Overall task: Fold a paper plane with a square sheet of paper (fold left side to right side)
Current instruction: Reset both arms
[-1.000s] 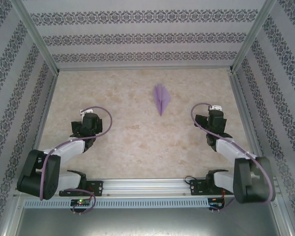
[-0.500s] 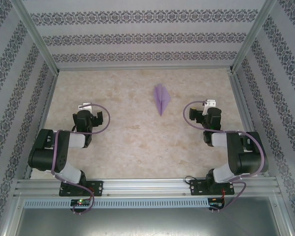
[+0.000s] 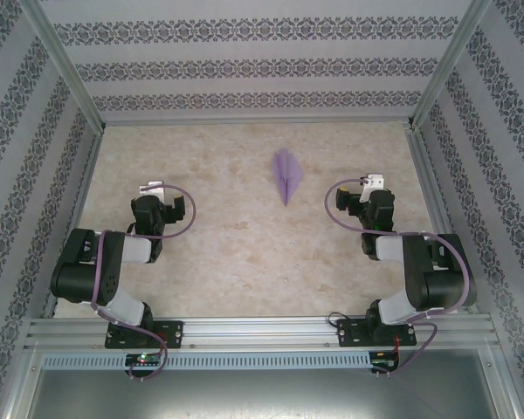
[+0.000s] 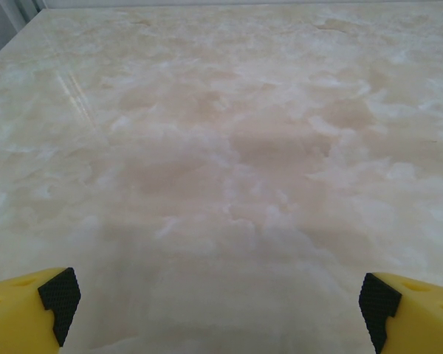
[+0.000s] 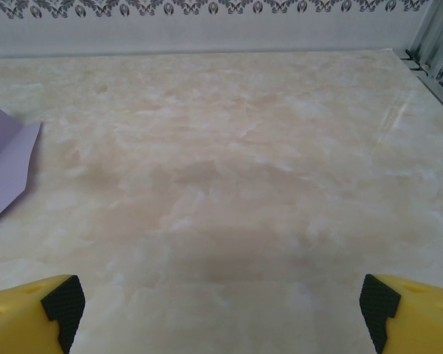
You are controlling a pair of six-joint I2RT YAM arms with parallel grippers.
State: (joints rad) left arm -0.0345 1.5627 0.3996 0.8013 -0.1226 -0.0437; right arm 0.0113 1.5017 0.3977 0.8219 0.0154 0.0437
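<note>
The square sheet of paper lies folded into a narrow lilac paper plane (image 3: 286, 175) on the marble table, sharp tip toward me, at centre back. My left gripper (image 3: 153, 197) sits well to its left and nearer the bases. My right gripper (image 3: 375, 194) sits to its right. Neither touches the plane. In the left wrist view the left gripper (image 4: 220, 306) is open, its yellow fingers (image 4: 29, 313) wide apart over bare table. The right gripper (image 5: 221, 304) is open too, and a corner of the plane (image 5: 7, 171) shows at the left edge.
Patterned walls with metal posts (image 3: 65, 65) enclose the table on three sides. An aluminium rail (image 3: 262, 330) carries both arm bases along the near edge. Bare marble (image 3: 262, 244) lies between the two arms.
Over the last second both arms reached out slightly from their bases, and both grippers shifted a little farther from me. The plane has not moved, and both grippers stayed open.
</note>
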